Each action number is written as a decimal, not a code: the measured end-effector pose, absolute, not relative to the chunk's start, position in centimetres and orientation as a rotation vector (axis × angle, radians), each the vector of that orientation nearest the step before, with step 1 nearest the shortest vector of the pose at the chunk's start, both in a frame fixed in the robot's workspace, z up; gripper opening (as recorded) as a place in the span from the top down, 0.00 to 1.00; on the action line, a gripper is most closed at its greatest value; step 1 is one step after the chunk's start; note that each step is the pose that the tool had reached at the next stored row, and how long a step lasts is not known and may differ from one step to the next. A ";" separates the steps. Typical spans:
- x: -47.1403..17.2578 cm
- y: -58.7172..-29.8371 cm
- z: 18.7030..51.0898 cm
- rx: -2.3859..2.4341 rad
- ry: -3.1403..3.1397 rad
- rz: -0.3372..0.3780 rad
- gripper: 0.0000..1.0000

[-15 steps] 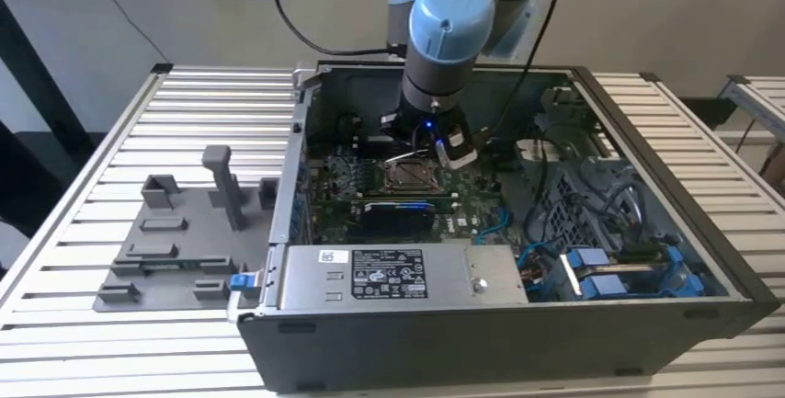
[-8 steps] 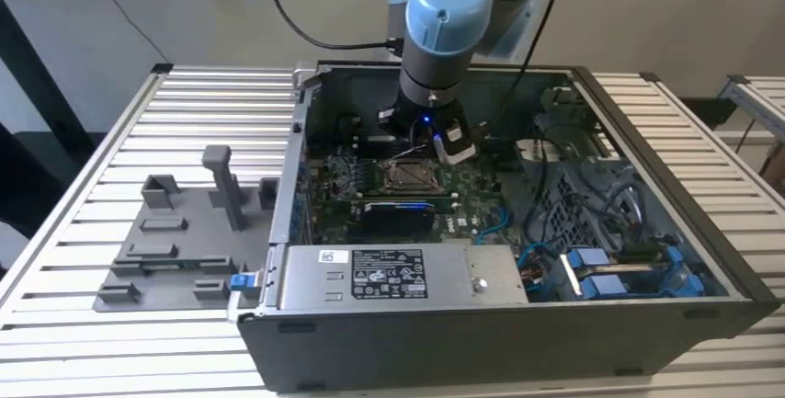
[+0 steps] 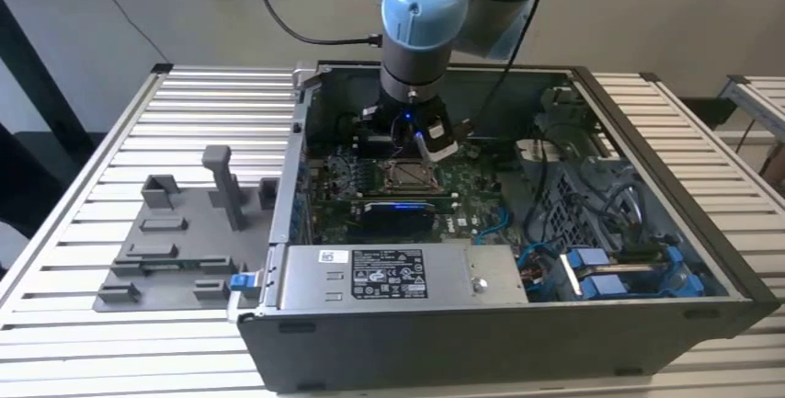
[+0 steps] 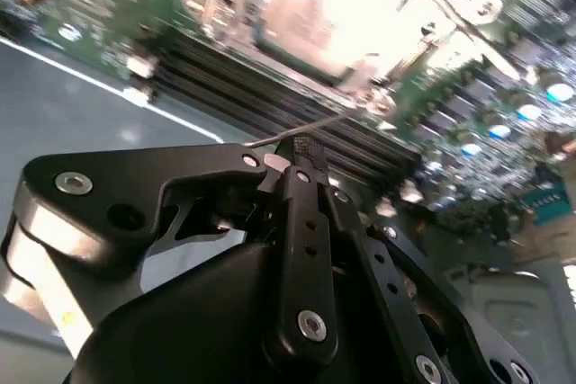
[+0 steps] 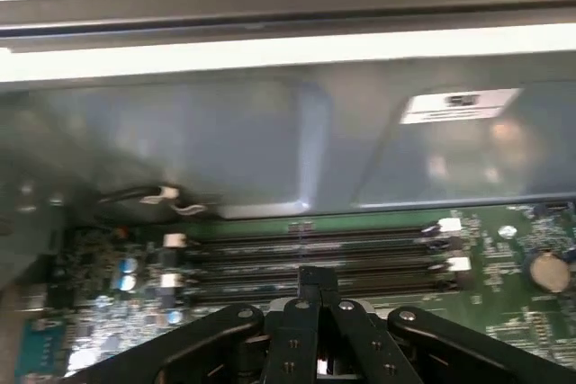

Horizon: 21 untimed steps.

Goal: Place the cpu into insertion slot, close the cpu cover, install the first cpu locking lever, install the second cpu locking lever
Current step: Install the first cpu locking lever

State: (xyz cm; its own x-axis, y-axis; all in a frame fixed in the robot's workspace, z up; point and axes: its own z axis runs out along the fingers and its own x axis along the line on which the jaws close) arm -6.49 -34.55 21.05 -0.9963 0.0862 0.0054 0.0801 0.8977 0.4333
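Observation:
In the exterior view my gripper (image 3: 432, 145) reaches down into the open computer case, just behind the insertion slot (image 3: 409, 175) on the green board. In the second wrist view the silver cpu cover (image 4: 225, 6) lies flat over the socket. The pale top of the cpu (image 4: 324, 6) shows through its window under strong glare. A thin wire locking lever (image 4: 342, 120) runs from the socket's corner to the tips of my gripper (image 4: 304, 148). The fingers are shut together and the lever lies against them. In the first wrist view my gripper (image 5: 315, 278) hangs over the memory slots (image 5: 315, 254).
The case walls (image 3: 301, 141) close in on all sides. A power supply (image 3: 392, 274) sits at the front, with blue cables and connectors (image 3: 613, 269) at the exterior view's right. A grey fixture plate (image 3: 172, 242) lies on the slatted table at the exterior view's left.

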 end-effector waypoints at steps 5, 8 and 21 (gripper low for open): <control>-7.9 -34.5 21.1 0.132 3.044 0.688 0.89; -8.0 -34.7 21.2 0.132 3.043 0.692 0.89; -8.1 -35.0 20.2 0.133 3.044 0.681 0.89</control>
State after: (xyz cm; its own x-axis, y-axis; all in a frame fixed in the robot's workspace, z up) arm -8.15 -34.99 20.20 -0.9962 0.0870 -0.0001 0.0787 0.9012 0.4263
